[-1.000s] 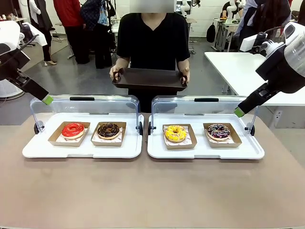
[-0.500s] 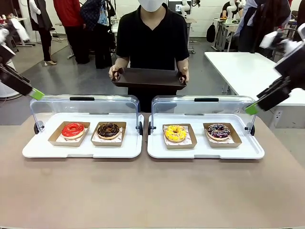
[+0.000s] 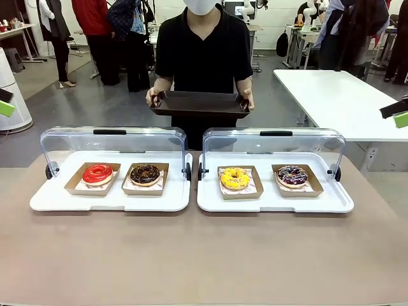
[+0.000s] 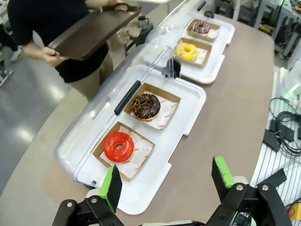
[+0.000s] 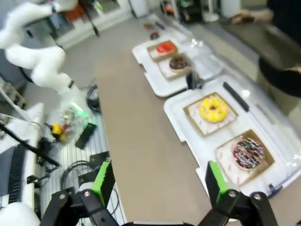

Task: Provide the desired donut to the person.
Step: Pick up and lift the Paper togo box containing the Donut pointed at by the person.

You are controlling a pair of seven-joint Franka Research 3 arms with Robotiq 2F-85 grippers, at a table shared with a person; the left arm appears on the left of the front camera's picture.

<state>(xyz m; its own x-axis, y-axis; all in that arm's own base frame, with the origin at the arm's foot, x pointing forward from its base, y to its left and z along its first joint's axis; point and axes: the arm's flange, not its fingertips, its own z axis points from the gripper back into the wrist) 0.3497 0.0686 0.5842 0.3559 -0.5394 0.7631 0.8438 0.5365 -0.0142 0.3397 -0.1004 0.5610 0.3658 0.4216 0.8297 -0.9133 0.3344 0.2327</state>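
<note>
Four donuts lie in paper trays under two open clear lids: red (image 3: 97,173), chocolate (image 3: 145,173), yellow (image 3: 234,178) and dark with sprinkles (image 3: 292,175). The person (image 3: 204,48) stands behind them, both hands on a dark brown tray (image 3: 199,104). My left gripper (image 3: 5,105) is at the far left edge, high above the table, and my right gripper (image 3: 400,116) at the far right edge. The left gripper (image 4: 167,176) hangs open and empty to the left of the red donut (image 4: 118,147). The right gripper (image 5: 159,178) is open and empty, well to the right of the yellow donut (image 5: 213,108).
The two white serving trays (image 3: 108,201) (image 3: 274,203) stand side by side at the table's far half, lids (image 3: 111,140) raised toward the person. Bare brown tabletop (image 3: 204,255) stretches in front. A white table (image 3: 338,95) stands at the back right, with bystanders behind.
Both arms have drawn back outward and upward, from beside the lids to the picture's edges. Donuts, lids and the person's tray have stayed put.
</note>
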